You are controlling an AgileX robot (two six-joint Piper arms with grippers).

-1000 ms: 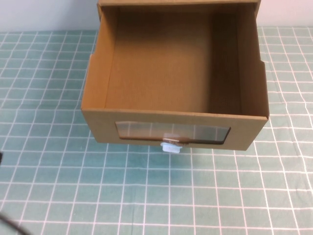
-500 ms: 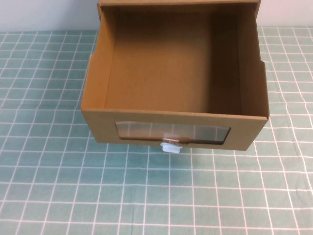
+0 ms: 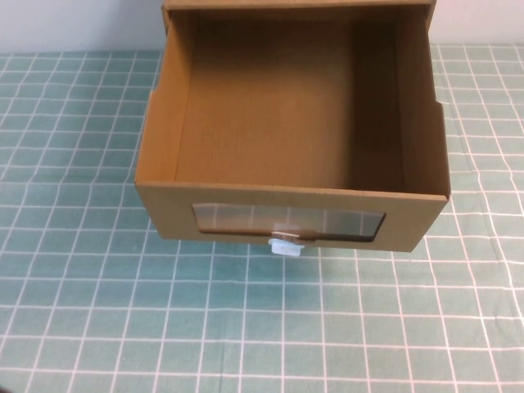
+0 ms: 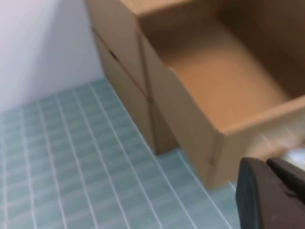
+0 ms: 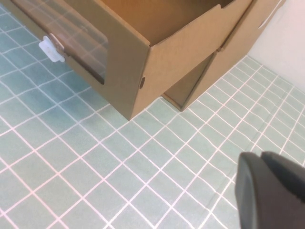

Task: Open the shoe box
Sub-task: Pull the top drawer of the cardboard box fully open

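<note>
We are looking at the shoe box [image 3: 292,209] sitting at the far middle of the desk [image 3: 98,311], its windowed drawer standing pulled out toward us. The left gripper [image 4: 267,164] is hovering off the box's left front corner, fingers pressed together. The right gripper [image 5: 261,155] is hovering off the right front corner, fingers closed on nothing.

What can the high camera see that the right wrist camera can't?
Only the high view: the whole bare inside of the pulled-out drawer, and a tiny dark bit of an arm at the bottom left corner. Only the right wrist view: the shut right end effector, over the cloth and clear of the drawer, plus the side wall of the outer sleeve. Both: the clear window, white pull tab and green checked cloth. The left end effector appears only in the left wrist view, near the drawer's other front corner.
</note>
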